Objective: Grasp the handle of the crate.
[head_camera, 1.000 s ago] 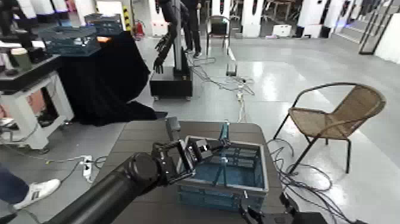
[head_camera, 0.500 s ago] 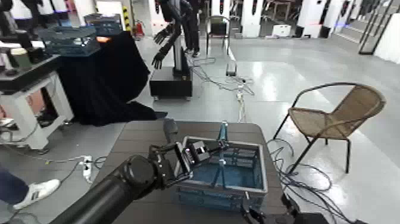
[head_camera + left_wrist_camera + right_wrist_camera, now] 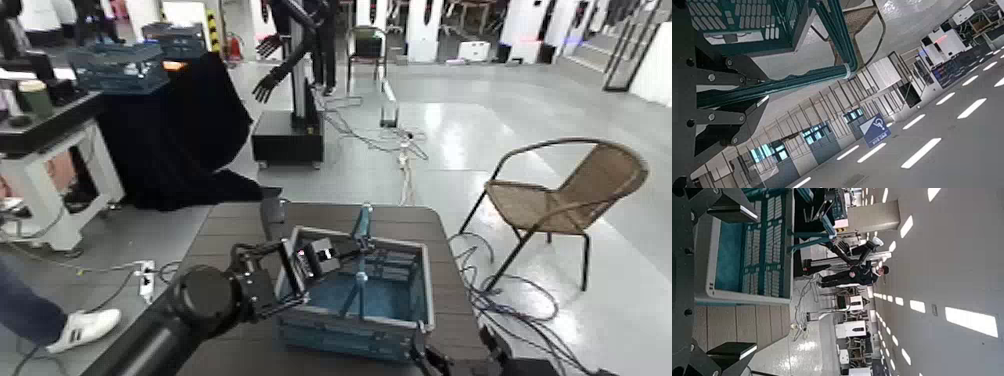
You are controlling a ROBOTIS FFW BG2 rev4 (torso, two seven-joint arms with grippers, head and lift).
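Note:
The crate, blue lattice with a light grey rim, sits on the dark slatted table in the head view. Its thin teal handle stands raised over the crate's middle. My left gripper reaches in from the left and is shut on the handle. In the left wrist view the handle runs out from between the dark fingers, below the crate lattice. My right gripper waits low at the table's near edge. The right wrist view shows its fingers spread open, facing the crate.
A wicker chair stands on the floor to the right of the table. A black-draped table carrying a darker blue crate stands at the back left. Another robot and floor cables lie beyond. A person's shoe is at the left.
The crate, its handle and my left gripper have shifted a little to the left. The shoe at the left moved right, and the far robot raised its arms.

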